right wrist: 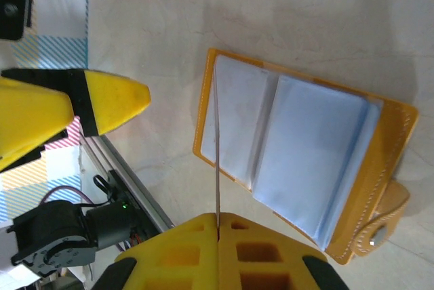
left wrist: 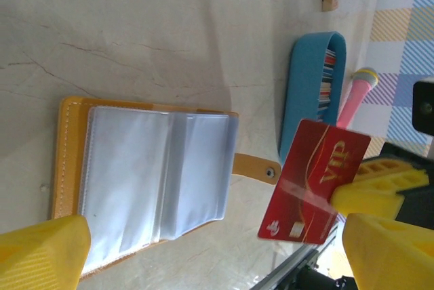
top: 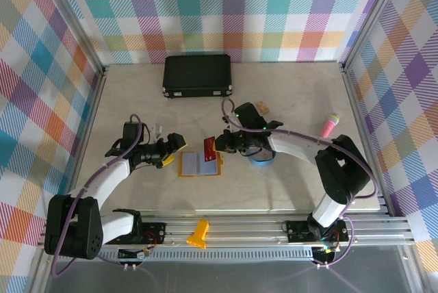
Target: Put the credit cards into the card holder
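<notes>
Credit card (left wrist: 313, 192), red, lettered VIP: one piece, pinched by a long edge in the right pincer (right wrist: 218, 222), whose jaws are clenched flat on it. It hangs in the air, clear of the desk (top: 137, 101), close by the snap-tab side of the card holder (left wrist: 149, 175). No pocket is touched yet, as far as can be told.

Card holder, mustard-yellow: lies open and flat on the desk between the two pincers, pale blue sleeve pockets (right wrist: 305, 148) facing up, snap tab (left wrist: 254, 166) spread outward.

Left pincer (top: 172, 152): released, jaws wide, grasping nothing, just beside the holder's opposite side.

Further cards (left wrist: 330, 76): stacked on edge in a blue oval tray (left wrist: 308, 93) beyond the holder, with a pink toy microphone (left wrist: 354, 100) next to it.

Handling, by judgement: the card is light, thin, stiff and slick, so it likely twists or slips in a loose pinch. It is best held at one end, leaving the leading edge free. The sleeves look soft and limp, their mouths liable to lie closed. The holder seems light enough to slide when pushed; steady it at the stitched yellow border.
</notes>
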